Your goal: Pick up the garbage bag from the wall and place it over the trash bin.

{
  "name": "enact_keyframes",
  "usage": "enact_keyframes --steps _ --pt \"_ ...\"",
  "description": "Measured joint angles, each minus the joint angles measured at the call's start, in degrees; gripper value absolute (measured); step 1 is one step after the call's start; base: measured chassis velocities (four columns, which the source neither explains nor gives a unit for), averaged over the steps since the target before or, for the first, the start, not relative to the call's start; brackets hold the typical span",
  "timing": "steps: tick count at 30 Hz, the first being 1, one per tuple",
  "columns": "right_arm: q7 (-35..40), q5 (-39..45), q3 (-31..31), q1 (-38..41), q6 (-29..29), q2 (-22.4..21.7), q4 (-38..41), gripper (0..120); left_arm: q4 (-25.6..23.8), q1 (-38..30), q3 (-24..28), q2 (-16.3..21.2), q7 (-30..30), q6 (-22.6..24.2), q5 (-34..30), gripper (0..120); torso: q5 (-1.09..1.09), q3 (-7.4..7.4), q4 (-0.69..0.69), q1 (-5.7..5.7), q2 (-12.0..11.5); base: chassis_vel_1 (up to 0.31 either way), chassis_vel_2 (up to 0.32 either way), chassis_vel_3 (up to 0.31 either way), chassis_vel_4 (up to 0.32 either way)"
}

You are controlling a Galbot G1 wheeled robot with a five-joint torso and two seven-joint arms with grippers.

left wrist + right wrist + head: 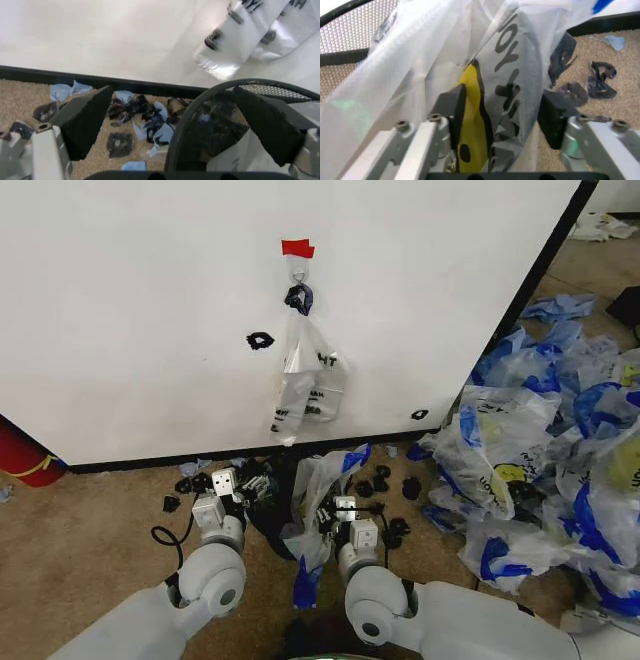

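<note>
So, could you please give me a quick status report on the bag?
Left gripper open, astride trash bin rim. Right gripper at garbage bag, bunched against bin mesh. Loose bag pile off right, not blocking.

Thin glossy translucent plastic garbage bag (485,75), black wire-mesh trash bin (210,123), smooth matt white wall (150,310), rough carpet (90,530)

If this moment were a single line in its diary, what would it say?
left gripper: open over round black mesh bin | right gripper: closing around smiley plastic bag
</note>
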Motion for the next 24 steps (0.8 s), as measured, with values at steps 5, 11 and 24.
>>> enact_keyframes --steps 5,11,24 --pt "0.24 -0.09 -0.08 0.11 0.05 0.51 -0.06 25 -0.11 -0.21 -0.11 0.28 0.18 0.0 0.38 94 0.0 0.0 0.0 0.0 0.0 0.0 0.0 0.0 0.0" --pt "0.8 -0.31 -0.13 0.09 0.04 0.79 -0.07 1 -0.19 -0.09 -0.13 0.39 0.23 0.0 0.44 94 0.0 0.0 0.0 0.0 0.0 0.0 0.0 0.0 0.0" --pt "1.17 -1.6 -0.05 -0.13 0.42 0.99 -0.49 0 -0.41 -0.62 -0.28 0.23 1.04 0.3 1.25 94 -0.01 0.0 0.0 0.0 0.0 0.0 0.0 0.0 0.0"
